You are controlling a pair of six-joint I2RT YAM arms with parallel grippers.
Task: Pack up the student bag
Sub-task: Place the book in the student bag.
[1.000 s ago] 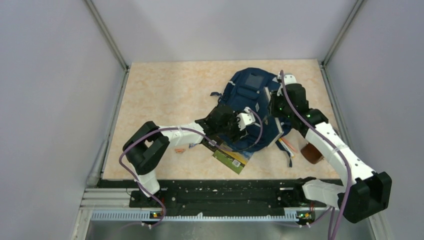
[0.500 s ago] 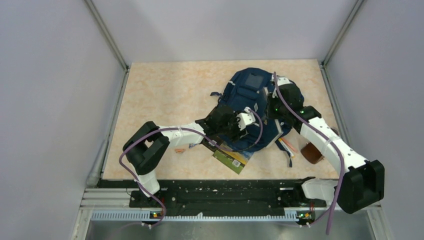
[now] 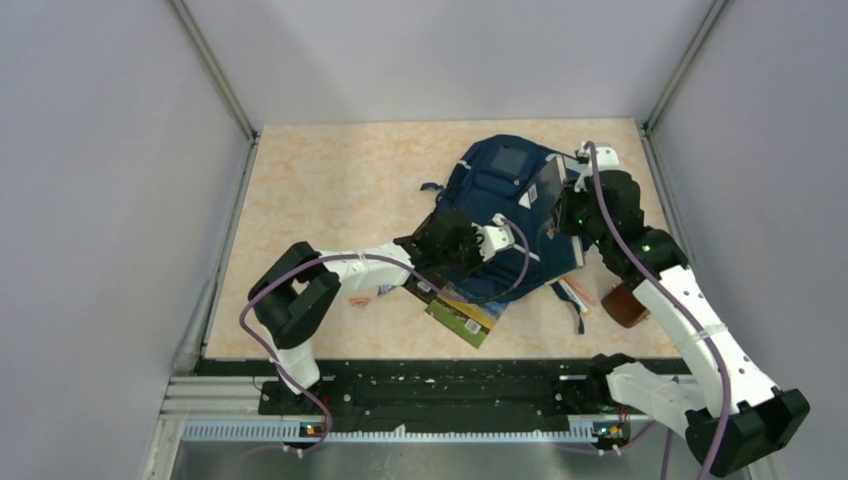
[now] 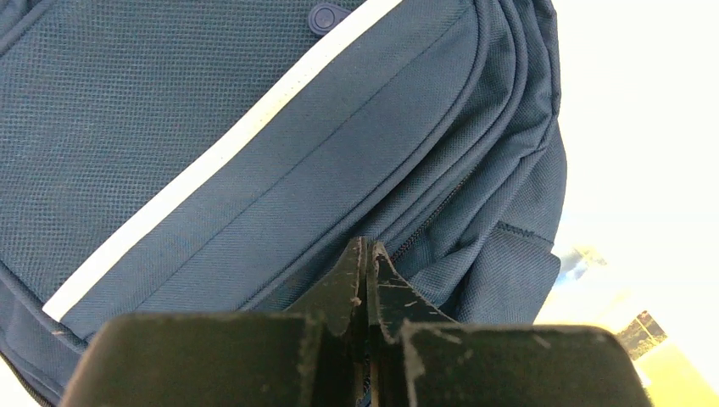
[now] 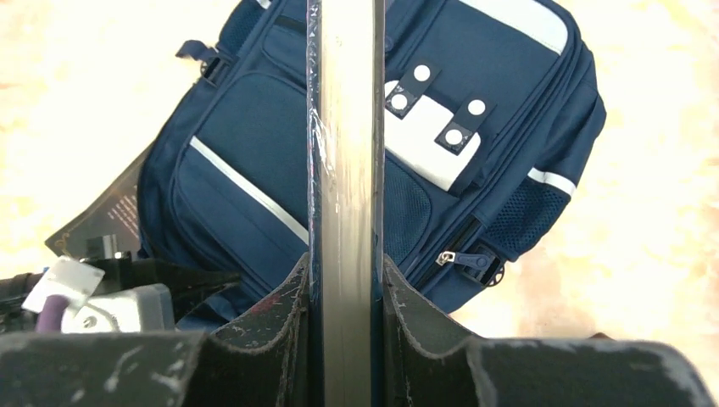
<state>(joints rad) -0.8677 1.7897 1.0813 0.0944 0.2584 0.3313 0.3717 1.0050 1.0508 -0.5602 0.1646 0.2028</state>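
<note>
The student bag (image 3: 505, 195) lies front up at the back right of the table, navy with pale stripes; it fills the left wrist view (image 4: 254, 127) and shows below in the right wrist view (image 5: 237, 161). My left gripper (image 4: 367, 250) is shut, its tips pressed against the bag's edge beside a zipper seam; whether fabric is pinched I cannot tell. From above, the left gripper (image 3: 500, 248) is at the bag's near side. My right gripper (image 5: 343, 263) is shut on a light grey book (image 5: 343, 127), held edge-on above the bag's right side (image 3: 548, 183).
A green and yellow book (image 3: 465, 315) pokes out from under the bag's near edge. A brown object (image 3: 622, 305) and some pens (image 3: 572, 292) lie near the right arm. A small orange item (image 3: 362, 297) sits by the left arm. Walls enclose the table.
The left gripper has gone from open to shut at the bag's edge. The right arm has swung the book rightward and farther back, off the bag's middle.
</note>
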